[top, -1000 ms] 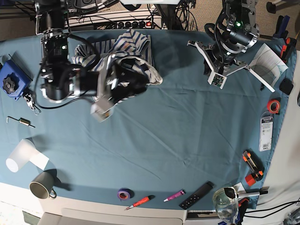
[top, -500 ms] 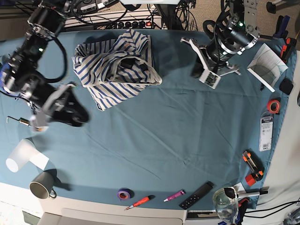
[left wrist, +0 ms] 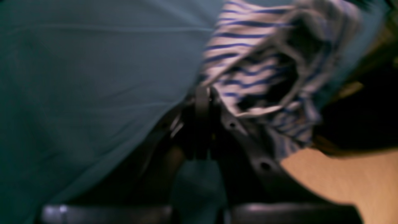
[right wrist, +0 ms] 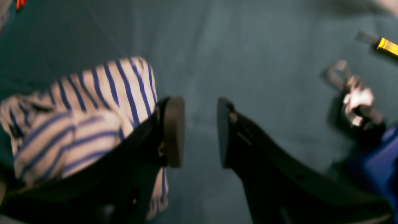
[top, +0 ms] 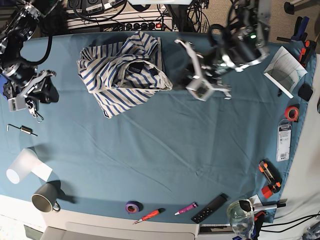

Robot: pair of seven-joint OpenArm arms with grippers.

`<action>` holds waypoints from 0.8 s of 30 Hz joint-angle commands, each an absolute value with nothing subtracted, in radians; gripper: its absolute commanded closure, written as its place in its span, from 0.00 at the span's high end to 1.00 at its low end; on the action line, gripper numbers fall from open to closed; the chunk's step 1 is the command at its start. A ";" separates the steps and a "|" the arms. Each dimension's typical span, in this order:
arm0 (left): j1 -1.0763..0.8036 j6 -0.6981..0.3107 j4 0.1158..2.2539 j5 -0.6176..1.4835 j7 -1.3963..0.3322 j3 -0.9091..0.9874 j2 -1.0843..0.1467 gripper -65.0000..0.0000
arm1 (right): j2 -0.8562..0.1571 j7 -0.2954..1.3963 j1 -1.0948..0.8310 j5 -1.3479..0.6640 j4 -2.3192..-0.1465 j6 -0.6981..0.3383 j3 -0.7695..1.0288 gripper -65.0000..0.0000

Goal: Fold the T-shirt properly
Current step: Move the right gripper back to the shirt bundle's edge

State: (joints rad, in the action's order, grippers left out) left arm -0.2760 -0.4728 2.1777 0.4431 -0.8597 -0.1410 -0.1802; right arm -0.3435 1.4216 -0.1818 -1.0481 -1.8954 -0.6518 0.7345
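Where it lies on the cloth, the T-shirt [top: 125, 72] is crumpled.

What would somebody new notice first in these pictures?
Most likely the crumpled striped T-shirt, lying in a heap at the far side of the teal table cloth. Next, the two arms on either side of it: the left gripper shut, just beside the shirt's edge, and the right gripper open and empty near the cloth's edge. Small tools and a grey mug line the near edge.
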 commanded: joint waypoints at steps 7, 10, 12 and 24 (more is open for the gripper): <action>-0.216 -0.432 2.170 0.316 -0.849 -0.269 -0.180 0.00 | -0.363 1.385 -0.199 -1.100 -1.909 -0.640 0.739 0.00; -0.216 -0.408 2.170 0.316 -0.857 -0.270 -0.180 0.00 | -0.363 1.355 -0.199 -1.098 -1.909 -0.640 0.739 0.00; -0.217 -0.408 2.170 0.317 -0.857 -0.270 -0.181 0.00 | -0.363 1.336 -0.199 -1.097 -1.909 -0.640 0.734 0.00; -0.223 -0.408 2.170 0.316 -0.884 -0.270 -0.181 0.00 | -0.337 1.127 -0.091 -0.621 -1.889 -0.498 0.331 0.00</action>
